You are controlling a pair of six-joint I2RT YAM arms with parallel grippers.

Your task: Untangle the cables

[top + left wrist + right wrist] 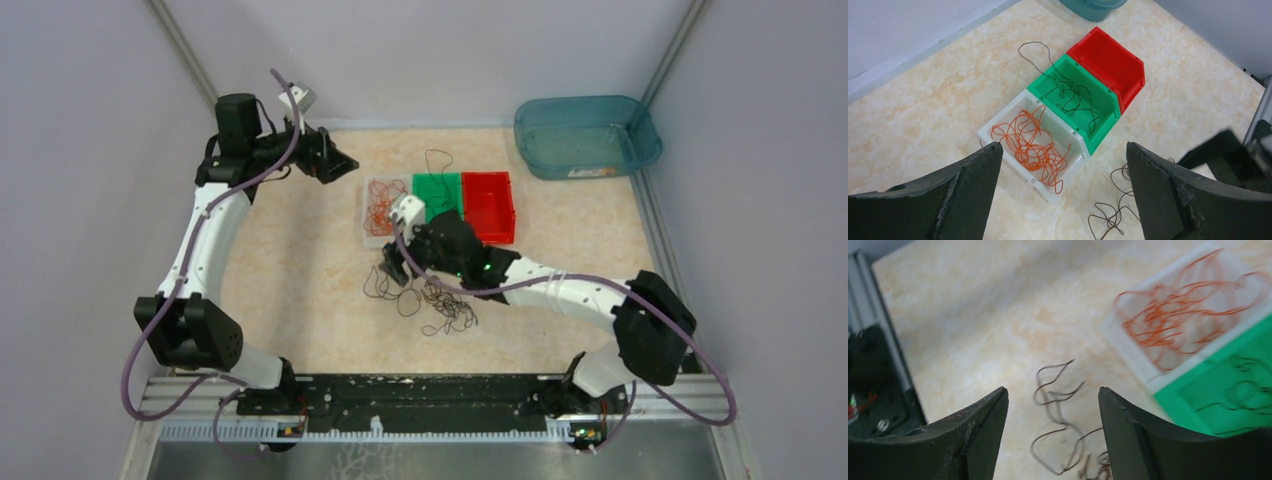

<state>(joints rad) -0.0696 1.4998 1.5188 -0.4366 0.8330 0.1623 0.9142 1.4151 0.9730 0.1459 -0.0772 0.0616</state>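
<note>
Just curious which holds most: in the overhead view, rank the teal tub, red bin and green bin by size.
Largest: teal tub. Then red bin and green bin, which look about alike, so unranked.

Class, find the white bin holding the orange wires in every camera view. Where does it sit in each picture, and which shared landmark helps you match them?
Top external: white bin just above centre, at the left end of its row.
Left wrist: white bin slightly below centre, nearest the camera.
Right wrist: white bin upper right, blurred.
Landmark: the green bin right beside it in all three.
</note>
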